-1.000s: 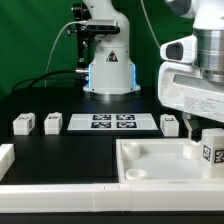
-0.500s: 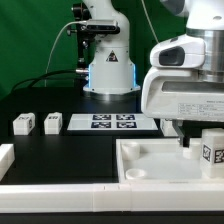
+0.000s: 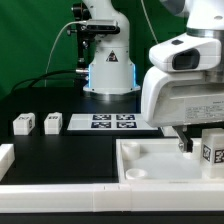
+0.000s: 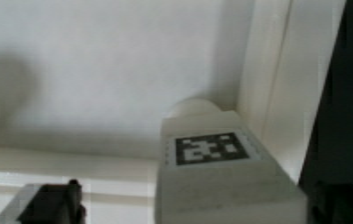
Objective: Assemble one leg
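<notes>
The gripper (image 3: 186, 143) hangs low over the white tray (image 3: 140, 160), spread, with a finger on each side of the leg (image 3: 212, 149) standing upright inside the tray's corner, probably lining up to grasp it.

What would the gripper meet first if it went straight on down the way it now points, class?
Probably the floor of the white tray: the gripper points down into it, with the upright leg between its fingers. Depth is unclear, so a finger might graze the leg first.
</notes>
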`<state>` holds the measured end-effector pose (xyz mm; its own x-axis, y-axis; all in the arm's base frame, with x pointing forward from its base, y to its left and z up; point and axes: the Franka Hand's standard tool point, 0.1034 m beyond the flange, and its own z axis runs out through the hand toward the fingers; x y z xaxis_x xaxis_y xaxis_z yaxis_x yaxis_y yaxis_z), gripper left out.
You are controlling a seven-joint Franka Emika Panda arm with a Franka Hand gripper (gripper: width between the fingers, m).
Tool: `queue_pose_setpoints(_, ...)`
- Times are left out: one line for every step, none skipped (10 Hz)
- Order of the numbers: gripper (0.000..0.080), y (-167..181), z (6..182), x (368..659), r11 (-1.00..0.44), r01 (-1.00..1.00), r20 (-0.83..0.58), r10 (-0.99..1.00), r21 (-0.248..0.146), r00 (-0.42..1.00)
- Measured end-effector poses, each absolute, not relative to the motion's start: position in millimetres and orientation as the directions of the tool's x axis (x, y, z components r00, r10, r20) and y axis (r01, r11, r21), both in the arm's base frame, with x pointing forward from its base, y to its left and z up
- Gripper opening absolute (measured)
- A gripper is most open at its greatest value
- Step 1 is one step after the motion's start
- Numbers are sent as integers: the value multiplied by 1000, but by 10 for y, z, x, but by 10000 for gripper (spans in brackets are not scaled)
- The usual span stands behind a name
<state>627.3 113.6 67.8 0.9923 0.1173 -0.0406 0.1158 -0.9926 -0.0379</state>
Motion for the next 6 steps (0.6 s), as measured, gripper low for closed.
queue_pose_setpoints(542, 1136, 678, 6273, -993, 116, -41, 117, -38, 992)
queue_pose_setpoints(406, 1136, 678, 6273, -993, 116, -41, 117, -38, 992)
queue_pose_setpoints(290, 1136, 678, 6273, -993, 116, -41, 117, -38, 992)
queue_pose_setpoints(290, 1136, 678, 6273, -993, 116, -41, 117, -38, 992)
queue_pose_setpoints(290, 1137, 678, 6273, -994, 101, -41, 103, -38, 994)
queue_pose_setpoints(290, 1138, 678, 6273, -998, 56, -43, 58, -36, 997)
